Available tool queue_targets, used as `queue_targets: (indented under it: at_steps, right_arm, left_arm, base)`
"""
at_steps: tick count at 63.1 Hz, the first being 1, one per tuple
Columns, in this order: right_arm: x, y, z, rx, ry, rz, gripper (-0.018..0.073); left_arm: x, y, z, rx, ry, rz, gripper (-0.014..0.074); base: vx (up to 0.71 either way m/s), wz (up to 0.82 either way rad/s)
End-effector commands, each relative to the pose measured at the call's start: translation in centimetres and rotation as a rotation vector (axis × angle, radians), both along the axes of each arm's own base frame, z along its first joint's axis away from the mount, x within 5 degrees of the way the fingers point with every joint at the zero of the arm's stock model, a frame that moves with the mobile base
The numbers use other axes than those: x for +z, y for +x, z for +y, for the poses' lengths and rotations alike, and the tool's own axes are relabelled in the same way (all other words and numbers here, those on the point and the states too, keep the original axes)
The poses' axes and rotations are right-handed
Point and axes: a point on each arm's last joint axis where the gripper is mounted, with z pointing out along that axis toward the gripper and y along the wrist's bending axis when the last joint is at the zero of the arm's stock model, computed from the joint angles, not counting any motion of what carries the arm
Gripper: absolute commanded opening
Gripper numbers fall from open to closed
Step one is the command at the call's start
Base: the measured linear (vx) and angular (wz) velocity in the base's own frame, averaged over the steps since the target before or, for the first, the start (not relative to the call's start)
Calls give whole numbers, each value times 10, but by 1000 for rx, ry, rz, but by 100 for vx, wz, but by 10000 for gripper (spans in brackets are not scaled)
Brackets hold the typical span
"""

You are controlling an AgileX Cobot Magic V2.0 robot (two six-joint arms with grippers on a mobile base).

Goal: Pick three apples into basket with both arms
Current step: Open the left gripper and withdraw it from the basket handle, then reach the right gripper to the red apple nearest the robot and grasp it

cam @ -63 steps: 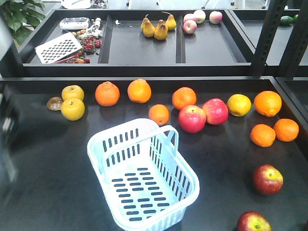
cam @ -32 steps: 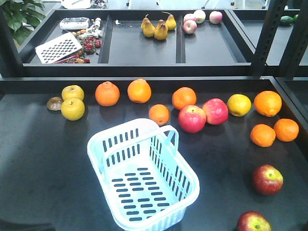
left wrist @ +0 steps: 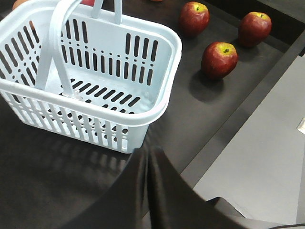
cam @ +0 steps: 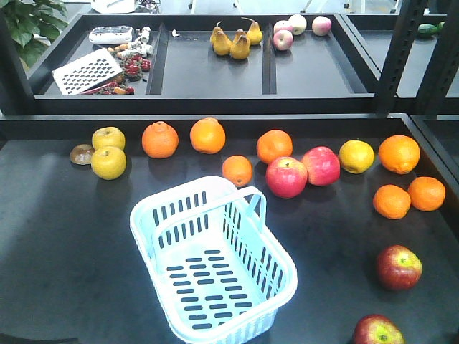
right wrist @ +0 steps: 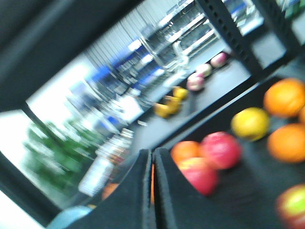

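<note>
Step in hand, we judge: approach, with no fruit loaded yet. The left gripper (left wrist: pixel 146 153) hangs just outside the basket (left wrist: pixel 95 109), its jaws pressed together on nothing. The right gripper (right wrist: pixel 151 155), in a blurred view, shows its jaws at a thin slit, also empty. The basket holds nothing. The three apples (left wrist: pixel 219 59) lie right of the basket, apart from it. The next move calls for opening one gripper wide over an apple. Beyond the basket, shelf trays (cam: pixel 267 68) hold pears (cam: pixel 233 41) and pinkish fruit (cam: pixel 297 29).
</note>
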Motion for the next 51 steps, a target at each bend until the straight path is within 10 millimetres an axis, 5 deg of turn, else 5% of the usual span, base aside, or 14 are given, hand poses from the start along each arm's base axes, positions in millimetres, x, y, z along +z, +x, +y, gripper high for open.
queue_targets:
  at_steps: [1,14,23,37,45,51]
  right_arm:
    - [3,-1,-4,-23,191,-83,-4]
    - [10,-3,-4,-15,199,-85,-4]
    - [40,-8,5,46,-72,7,-4]
    - [79,7,15,225,-492,394,38]
    - [83,32,18,360,-601,614,207]
    - [76,54,19,436,-620,759,449]
  left_arm:
    - [12,4,-2,34,-68,-39,-6]
    - [12,4,-2,33,-68,-39,-6]
    - [12,4,-2,33,-68,-39,-6]
    - [12,4,-2,33,-66,-40,-6]
    - [12,4,-2,33,-66,-40,-6]
    - [12,4,-2,33,-66,-40,-6]
  base:
    - [0,0]
    - [0,0]
    - [0,0]
    - [0,0]
    - [0,0]
    - [0,0]
